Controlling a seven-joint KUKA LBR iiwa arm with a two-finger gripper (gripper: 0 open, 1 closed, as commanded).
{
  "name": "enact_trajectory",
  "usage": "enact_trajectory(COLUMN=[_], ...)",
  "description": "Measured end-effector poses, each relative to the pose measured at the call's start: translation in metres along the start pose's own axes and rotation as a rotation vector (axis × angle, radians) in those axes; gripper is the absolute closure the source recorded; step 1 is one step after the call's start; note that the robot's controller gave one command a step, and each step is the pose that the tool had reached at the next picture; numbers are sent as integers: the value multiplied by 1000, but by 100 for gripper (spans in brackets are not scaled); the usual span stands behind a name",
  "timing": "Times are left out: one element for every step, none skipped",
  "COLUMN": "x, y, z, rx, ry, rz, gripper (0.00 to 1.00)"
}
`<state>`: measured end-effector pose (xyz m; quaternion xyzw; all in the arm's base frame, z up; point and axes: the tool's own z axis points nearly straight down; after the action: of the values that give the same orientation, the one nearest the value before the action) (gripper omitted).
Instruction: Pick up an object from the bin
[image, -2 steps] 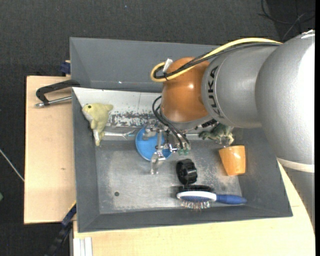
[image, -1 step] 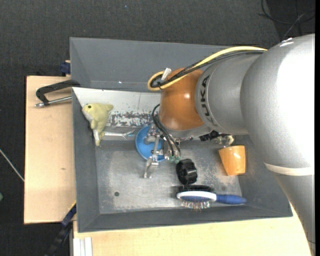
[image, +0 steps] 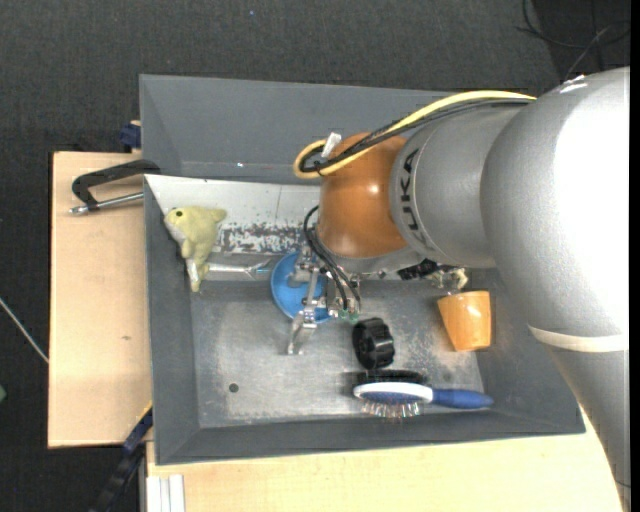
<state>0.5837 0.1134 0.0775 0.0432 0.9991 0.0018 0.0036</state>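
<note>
In the camera view, the gripper (image: 301, 328) hangs over a blue disc (image: 286, 282) on the bin (image: 230, 362) floor near the back wall. I cannot tell how its jaws stand. A black knob (image: 373, 342) lies just to its right. A brush (image: 402, 396) hugs the front edge, an orange cup (image: 466, 320) the right wall, and a yellow toy (image: 196, 236) the back-left corner. Open floor lies front-left.

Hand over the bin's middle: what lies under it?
A blue round thing lies under the hand. Its right part is covered, so its kind is unclear.
</note>
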Motion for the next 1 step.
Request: enact_trajectory(x=[1], y=[0], z=[-2], rx=[1], ry=[8], rz=[-1], gripper=[100])
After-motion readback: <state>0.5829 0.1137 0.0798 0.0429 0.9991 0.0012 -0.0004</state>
